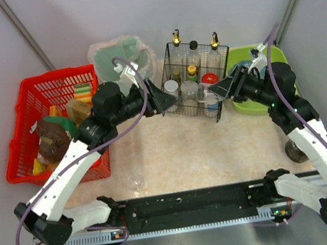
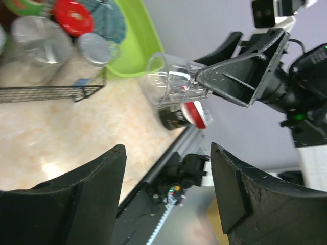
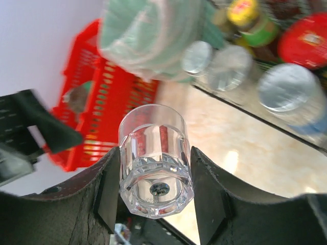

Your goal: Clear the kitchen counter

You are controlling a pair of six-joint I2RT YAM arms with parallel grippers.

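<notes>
Your right gripper [image 3: 156, 178] clamped the glass [image 3: 153, 138]; your left gripper [image 2: 167, 168] stood open and empty above the counter [image 1: 180, 151].

No lettering, brand name or number can be read in any of the three views. In the overhead view, the labels on the bottles [image 1: 193, 61] standing in the black wire rack [image 1: 176, 99] at upper centre are too small to make out. At the upper right of the right wrist view, the markings on a red lid [image 3: 306, 41] and the label of a yellow-capped jar [image 3: 246, 14] are blurred beyond reading.
</notes>
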